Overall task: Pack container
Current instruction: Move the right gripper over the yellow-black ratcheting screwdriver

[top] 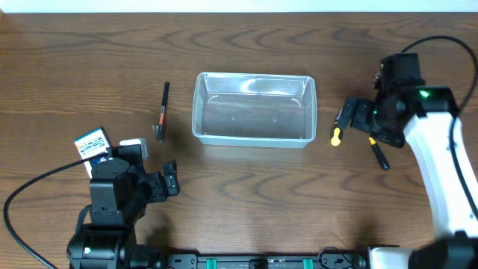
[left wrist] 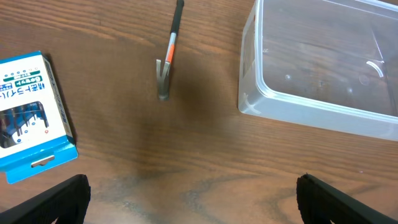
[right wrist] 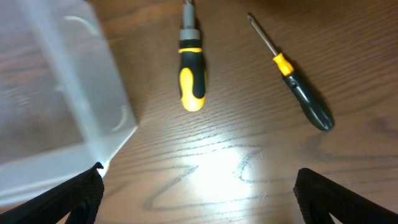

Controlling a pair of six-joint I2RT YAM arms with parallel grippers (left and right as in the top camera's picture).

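Note:
The clear plastic container (top: 254, 140) stands empty at the table's middle; it also shows in the left wrist view (left wrist: 311, 115) and the right wrist view (right wrist: 93, 93). A yellow-and-black screwdriver (top: 338, 125) (right wrist: 191, 78) and a slim black-handled screwdriver (top: 379, 153) (right wrist: 298, 87) lie right of it. My right gripper (top: 362, 123) (right wrist: 199, 180) is open and empty above them. A thin black tool with an orange band (top: 163, 112) (left wrist: 169, 53) lies left of the container. My left gripper (top: 170, 179) (left wrist: 193, 186) is open and empty over bare table.
A blue-and-white card packet (top: 93, 143) (left wrist: 25, 118) lies at the left, beside the left arm. The wooden table (top: 254, 202) runs to the white far edge. A black cable loops at the front left and another near the right arm.

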